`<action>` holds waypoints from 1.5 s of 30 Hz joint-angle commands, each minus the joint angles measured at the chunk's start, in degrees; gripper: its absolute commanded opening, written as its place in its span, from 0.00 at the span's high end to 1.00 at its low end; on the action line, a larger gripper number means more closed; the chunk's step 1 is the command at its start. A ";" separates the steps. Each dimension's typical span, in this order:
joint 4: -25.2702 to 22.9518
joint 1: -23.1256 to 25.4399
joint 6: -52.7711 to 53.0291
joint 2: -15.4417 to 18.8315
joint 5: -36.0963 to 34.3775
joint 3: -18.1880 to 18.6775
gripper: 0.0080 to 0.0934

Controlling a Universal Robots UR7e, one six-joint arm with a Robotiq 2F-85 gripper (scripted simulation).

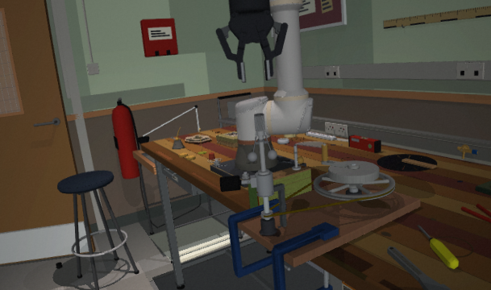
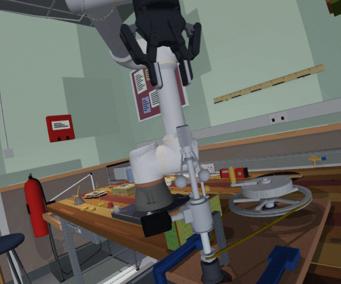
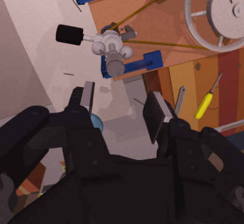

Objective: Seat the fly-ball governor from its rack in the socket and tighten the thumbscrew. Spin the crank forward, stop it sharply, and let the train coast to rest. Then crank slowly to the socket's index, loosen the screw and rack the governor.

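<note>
My gripper [image 1: 254, 71] [image 2: 170, 74] [image 3: 122, 104] hangs high above the bench corner, pointing down, open and empty. Well below it the fly-ball governor [image 1: 261, 151] [image 2: 190, 168] [image 3: 113, 55] stands upright in the grey socket [image 1: 265, 183] [image 2: 201, 214], its knurled top and two balls showing. The black thumbscrew knob [image 1: 230, 183] [image 2: 156, 223] [image 3: 69, 34] sticks out sideways from the socket. A yellow belt runs from the socket's spindle to the large grey wheel [image 1: 354, 181] [image 2: 269, 196] [image 3: 220, 13], whose crank handle [image 1: 325, 153] [image 2: 231, 173] stands upright behind it.
The wooden board's corner overhangs the bench, held by two blue clamps [image 1: 277, 249] [image 2: 277, 262] [image 3: 132, 63]. A yellow screwdriver [image 1: 440, 247] [image 3: 205, 103] and a wrench [image 1: 414, 270] lie to the right. The arm's base [image 1: 269, 121] stands behind the governor. A stool [image 1: 88, 183] stands on the floor.
</note>
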 commanded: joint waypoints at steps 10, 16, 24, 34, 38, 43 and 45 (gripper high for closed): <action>-0.03 0.00 -14.82 -0.03 0.00 -0.03 0.53; -0.03 0.00 -21.07 -0.03 0.00 -0.03 0.53; -0.02 0.00 -25.77 -0.03 0.00 -0.03 0.53; -0.03 0.00 -27.10 -0.03 0.00 -0.03 0.53; -0.23 0.00 -27.12 -0.03 0.00 0.18 0.53; -2.08 0.00 -27.14 0.04 0.00 2.02 0.53; -3.34 0.00 -27.15 0.10 0.00 3.23 0.53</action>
